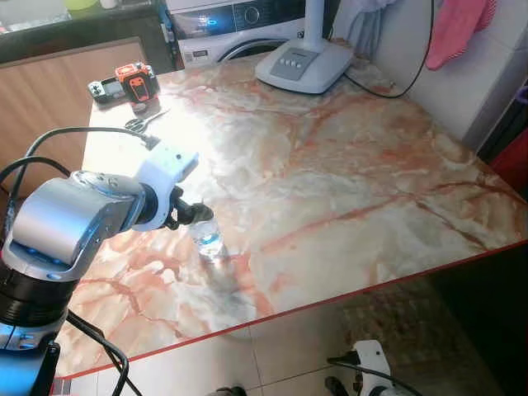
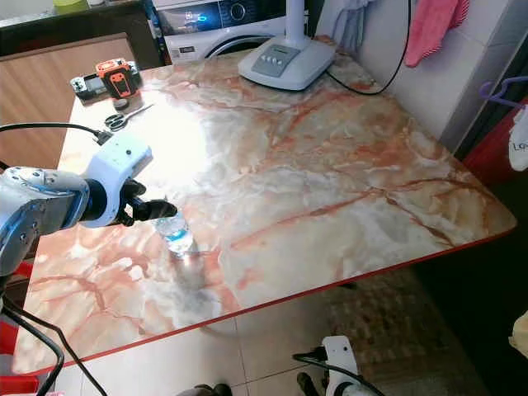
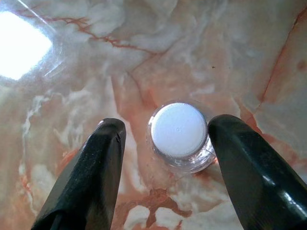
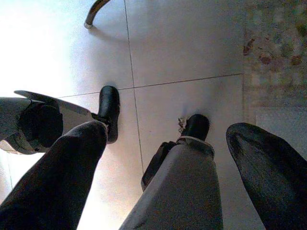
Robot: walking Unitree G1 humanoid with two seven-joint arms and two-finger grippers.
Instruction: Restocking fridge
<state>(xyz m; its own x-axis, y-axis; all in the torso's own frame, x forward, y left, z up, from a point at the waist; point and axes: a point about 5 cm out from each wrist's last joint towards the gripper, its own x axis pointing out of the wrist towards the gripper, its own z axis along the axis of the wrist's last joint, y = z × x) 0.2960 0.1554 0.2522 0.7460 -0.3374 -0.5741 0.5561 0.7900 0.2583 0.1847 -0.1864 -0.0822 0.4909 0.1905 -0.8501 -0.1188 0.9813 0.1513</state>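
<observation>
A small clear water bottle (image 1: 208, 239) with a white cap (image 3: 178, 130) stands upright on the marble-patterned table (image 1: 346, 181), near its left front part. My left gripper (image 1: 195, 214) hovers at the bottle's top, open, with one black finger on each side of the cap and a gap to the left one only. The right finger meets the bottle's edge in the left wrist view. My right gripper (image 4: 168, 128) hangs low beside the table's front edge, open, pointing down at the tiled floor and a person's feet.
At the table's far end stand a white appliance base (image 1: 301, 64) with a black cable, scissors (image 1: 144, 122) and an orange-black tool (image 1: 132, 82). A washing machine (image 1: 239, 21) is behind. A patterned rug (image 1: 404, 322) lies under the table's front right.
</observation>
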